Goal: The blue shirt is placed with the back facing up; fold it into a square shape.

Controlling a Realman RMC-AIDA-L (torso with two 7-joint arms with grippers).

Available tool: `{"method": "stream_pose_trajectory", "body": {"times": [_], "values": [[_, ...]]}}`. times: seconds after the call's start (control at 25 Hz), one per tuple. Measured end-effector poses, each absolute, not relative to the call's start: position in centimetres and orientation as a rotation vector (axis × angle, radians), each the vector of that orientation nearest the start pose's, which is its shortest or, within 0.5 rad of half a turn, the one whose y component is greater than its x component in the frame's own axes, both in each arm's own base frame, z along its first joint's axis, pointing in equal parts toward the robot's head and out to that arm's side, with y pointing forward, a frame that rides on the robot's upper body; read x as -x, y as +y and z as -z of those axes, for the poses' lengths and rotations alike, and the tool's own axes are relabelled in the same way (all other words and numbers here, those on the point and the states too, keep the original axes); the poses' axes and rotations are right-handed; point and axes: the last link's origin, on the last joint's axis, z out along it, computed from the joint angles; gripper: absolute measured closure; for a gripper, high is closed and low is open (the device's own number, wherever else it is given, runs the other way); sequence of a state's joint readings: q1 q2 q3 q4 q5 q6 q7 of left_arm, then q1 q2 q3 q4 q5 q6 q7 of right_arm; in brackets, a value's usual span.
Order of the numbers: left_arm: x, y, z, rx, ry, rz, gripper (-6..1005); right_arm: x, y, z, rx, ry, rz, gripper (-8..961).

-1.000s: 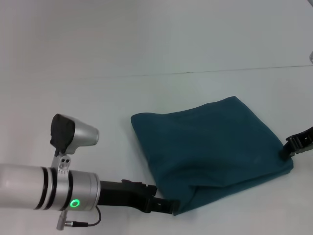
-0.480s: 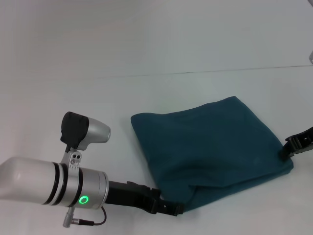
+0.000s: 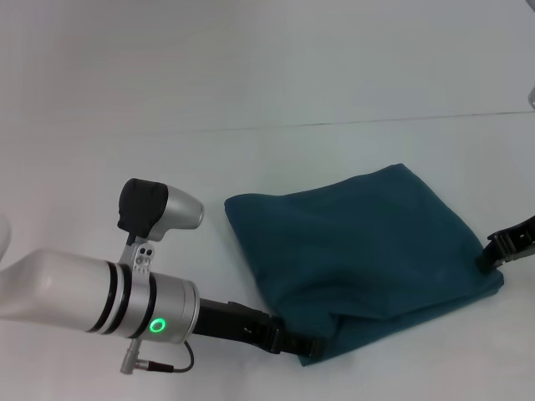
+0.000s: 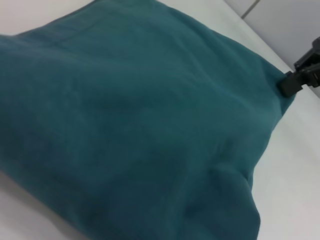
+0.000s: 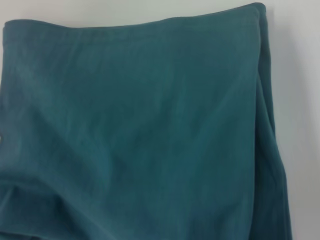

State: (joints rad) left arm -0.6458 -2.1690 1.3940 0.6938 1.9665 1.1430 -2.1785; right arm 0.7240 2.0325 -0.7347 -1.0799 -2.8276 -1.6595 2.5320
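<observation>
The blue shirt (image 3: 368,255) lies folded on the white table (image 3: 251,75), right of centre in the head view, as a rough four-sided packet set on the diagonal. Cloth is soft, matte, dark teal knit; no lettering is showing. The far edges are fairly straight, and the near-left corner bulges where the layers are stacked.

Left gripper (image 3: 305,347): black fingers at the near-left corner of the shirt, touching the cloth edge, on the end of a silver wrist with a green ring light. The tips are buried in the fabric; I cannot tell whether the jaws are apart or together.

Right gripper (image 3: 493,255): only the black tip enters at the right frame edge, in contact with the shirt's right corner. Its jaws are closed on the cloth.

Left wrist view: the shirt (image 4: 130,115) fills the frame, with gentle rolling wrinkles and a rounded, puffed fold. The right gripper (image 4: 295,80) shows as a black block pressed against the far corner, a contact seen less closely from the head.

Right wrist view: the shirt (image 5: 140,130) shows stacked layers along one side edge, a neat squared corner, and faint creases. The head view does not resolve this layering.
</observation>
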Motion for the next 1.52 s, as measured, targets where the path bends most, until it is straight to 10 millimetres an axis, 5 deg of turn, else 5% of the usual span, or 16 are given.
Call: {"method": "stream_pose_trajectory", "body": {"times": [0.12, 0.56, 1.0, 1.52], "values": [[19.1, 33.8, 11.8, 2.801, -1.287, 0.203, 117, -26.1, 37.3, -7.8, 2.225, 1.537, 0.324, 918], [19.3, 34.3, 12.5, 2.746, -1.349, 0.178, 546, -26.1, 37.3, -7.7, 2.23, 1.533, 0.322, 913], [19.1, 34.4, 12.4, 2.737, -1.363, 0.193, 785, -26.3, 37.3, -7.8, 2.229, 1.533, 0.317, 908], [19.5, 34.5, 12.1, 2.728, -1.362, 0.189, 913, -27.6, 36.5, -9.2, 2.175, 1.568, 0.303, 901]]}}
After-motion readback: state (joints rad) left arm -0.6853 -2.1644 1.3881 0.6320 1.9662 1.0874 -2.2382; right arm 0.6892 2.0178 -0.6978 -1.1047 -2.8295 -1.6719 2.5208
